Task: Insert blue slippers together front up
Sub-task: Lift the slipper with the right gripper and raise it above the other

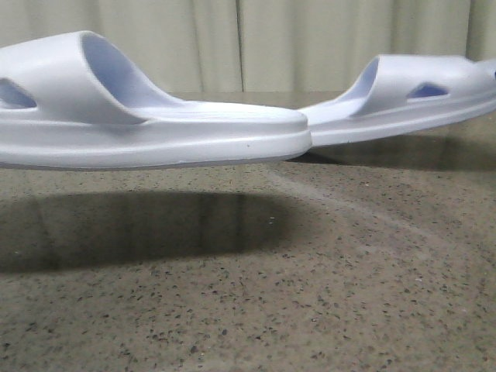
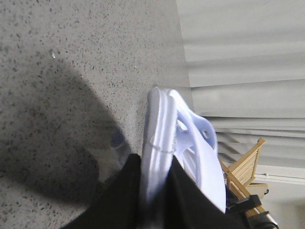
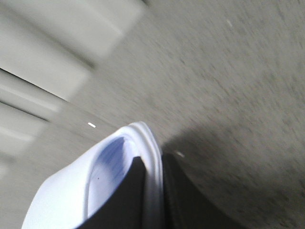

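Two pale blue-white foam slippers hang above the speckled table in the front view. The left slipper is close and large, its heel end pointing right. The right slipper is farther back, and its heel end meets the left one's near the middle. Neither gripper shows in the front view. In the left wrist view my left gripper is shut on the edge of a slipper's sole, black fingers on either side. In the blurred right wrist view my right gripper is shut on the other slipper's sole rim.
The table is a grey-brown speckled stone surface with the slippers' shadows on it. Pale curtains hang behind. A wooden frame shows past the table edge in the left wrist view.
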`<state>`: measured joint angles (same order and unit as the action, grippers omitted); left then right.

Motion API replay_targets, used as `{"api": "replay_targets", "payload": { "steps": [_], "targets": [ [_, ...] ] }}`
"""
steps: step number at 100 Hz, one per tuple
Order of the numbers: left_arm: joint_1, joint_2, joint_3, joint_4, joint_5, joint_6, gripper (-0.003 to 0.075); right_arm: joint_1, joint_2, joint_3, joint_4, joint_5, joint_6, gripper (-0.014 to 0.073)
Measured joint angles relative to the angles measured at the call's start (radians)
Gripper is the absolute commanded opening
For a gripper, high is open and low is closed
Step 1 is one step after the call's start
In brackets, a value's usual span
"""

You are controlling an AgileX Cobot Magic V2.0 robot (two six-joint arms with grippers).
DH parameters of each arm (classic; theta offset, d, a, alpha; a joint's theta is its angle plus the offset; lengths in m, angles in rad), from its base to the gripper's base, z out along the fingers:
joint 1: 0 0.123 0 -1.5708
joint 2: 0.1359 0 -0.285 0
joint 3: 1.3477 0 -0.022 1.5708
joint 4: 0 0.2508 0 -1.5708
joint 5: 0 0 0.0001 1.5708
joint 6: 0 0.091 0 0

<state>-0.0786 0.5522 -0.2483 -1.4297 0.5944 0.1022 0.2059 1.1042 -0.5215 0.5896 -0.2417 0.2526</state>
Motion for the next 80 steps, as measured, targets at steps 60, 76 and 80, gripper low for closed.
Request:
{"api": "replay_targets", "payload": {
  "steps": [60, 76, 80],
  "targets": [
    [0.000, 0.000, 0.002, -0.091, -0.002, 0.100, 0.0016, 0.000, -0.396, -0.110, -0.052, 0.453, 0.000, -0.0107],
    [0.000, 0.000, 0.002, -0.107, -0.002, 0.111, 0.0016, 0.000, -0.401, -0.110, -0.052, 0.555, 0.000, -0.0107],
    [0.000, 0.000, 0.002, -0.115, -0.002, 0.119, 0.0016, 0.000, -0.401, -0.110, -0.049, 0.571, 0.000, -0.0107]
  ]
}}
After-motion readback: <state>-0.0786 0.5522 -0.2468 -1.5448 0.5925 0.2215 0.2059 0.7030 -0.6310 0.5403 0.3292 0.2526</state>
